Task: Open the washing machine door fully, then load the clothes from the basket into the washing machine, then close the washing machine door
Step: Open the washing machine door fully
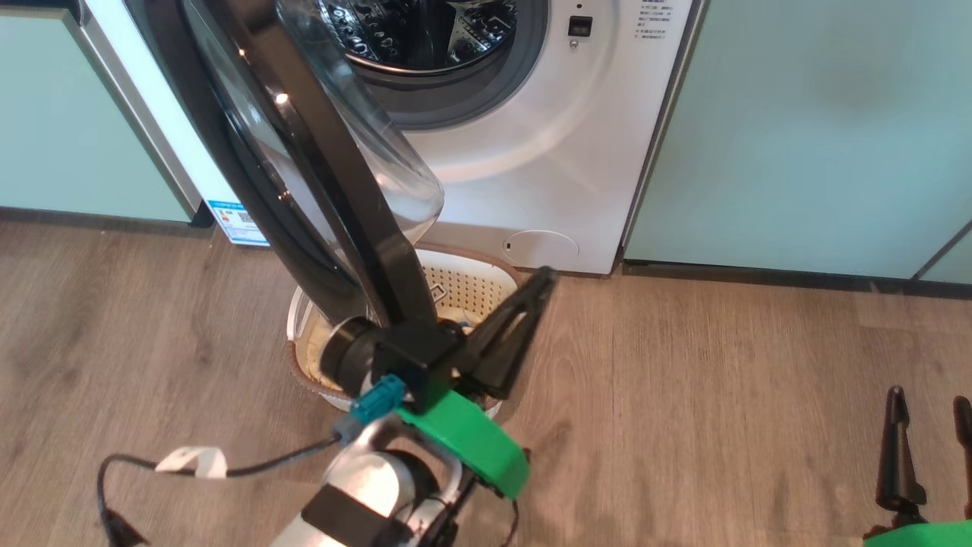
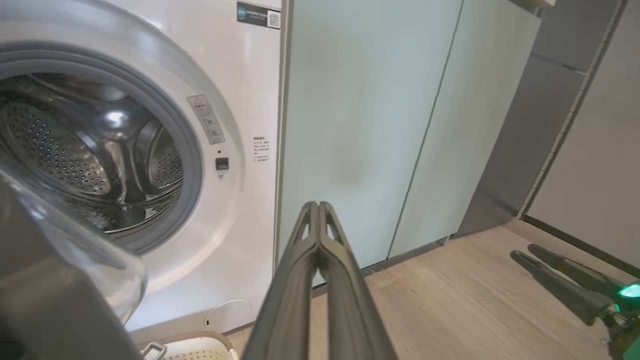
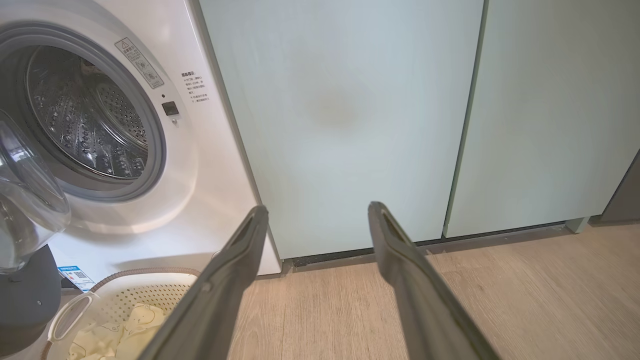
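Observation:
The washing machine stands white at the top of the head view, its steel drum open. The washing machine door, black-rimmed with a clear glass bowl, swings out over the basket. Pale yellow clothes lie in the basket. My left gripper is shut on nothing, above the basket and right of the door's lower edge; whether its wrist touches the door I cannot tell. Its closed fingers point at the cabinet beside the machine. My right gripper is open and empty, low at the right.
Pale green cabinets flank the machine on both sides. A blue-edged QR sticker sits at the machine's lower left corner. Wood floor spreads to the right of the basket. A black cable loops by my left forearm.

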You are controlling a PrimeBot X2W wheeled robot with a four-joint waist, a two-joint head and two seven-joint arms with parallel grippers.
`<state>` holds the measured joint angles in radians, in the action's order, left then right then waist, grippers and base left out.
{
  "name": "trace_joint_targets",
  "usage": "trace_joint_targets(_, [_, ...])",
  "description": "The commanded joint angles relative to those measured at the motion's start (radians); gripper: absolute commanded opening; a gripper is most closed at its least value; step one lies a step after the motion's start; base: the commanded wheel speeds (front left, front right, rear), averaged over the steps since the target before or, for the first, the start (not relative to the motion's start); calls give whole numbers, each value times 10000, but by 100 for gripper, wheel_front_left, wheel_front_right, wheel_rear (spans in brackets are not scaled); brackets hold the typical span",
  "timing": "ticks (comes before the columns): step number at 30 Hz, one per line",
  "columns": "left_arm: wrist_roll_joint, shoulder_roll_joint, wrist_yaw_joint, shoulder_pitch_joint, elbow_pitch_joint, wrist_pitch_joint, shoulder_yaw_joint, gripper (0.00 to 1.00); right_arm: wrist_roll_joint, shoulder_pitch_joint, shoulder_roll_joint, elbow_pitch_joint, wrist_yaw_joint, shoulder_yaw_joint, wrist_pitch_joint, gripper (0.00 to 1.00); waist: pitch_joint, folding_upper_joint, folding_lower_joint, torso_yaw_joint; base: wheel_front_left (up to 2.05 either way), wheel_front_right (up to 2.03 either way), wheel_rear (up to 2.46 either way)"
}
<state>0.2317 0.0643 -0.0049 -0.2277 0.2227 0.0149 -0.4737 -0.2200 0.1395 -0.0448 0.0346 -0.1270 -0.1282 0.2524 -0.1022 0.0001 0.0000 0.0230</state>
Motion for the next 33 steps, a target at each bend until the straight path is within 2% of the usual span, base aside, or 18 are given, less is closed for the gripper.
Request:
trace_joint_targets(1, [29, 8, 130, -173, 146, -98, 564, 0, -48, -273, -85, -259, -37, 160, 93, 100, 12, -1, 0, -6, 0, 0, 0])
trace_joint_targets(11, [155, 254, 616, 17, -966, -165, 1234, 0, -51, -267, -100, -139, -37, 210, 93, 100, 92, -1, 0, 28, 0, 0, 0])
trace_joint_targets(23, [281, 448, 809, 15, -1788, -264, 1532, 0, -75, -299, -96, -130, -37, 181, 93, 100, 22, -1, 0, 10, 0, 0, 0])
trace_joint_targets(33, [383, 466, 918, -5, -1916, -334, 1577, 0, -98, -369, -93, -113, -37, 139, 93, 100, -62, -1, 0, -130, 0, 0, 0])
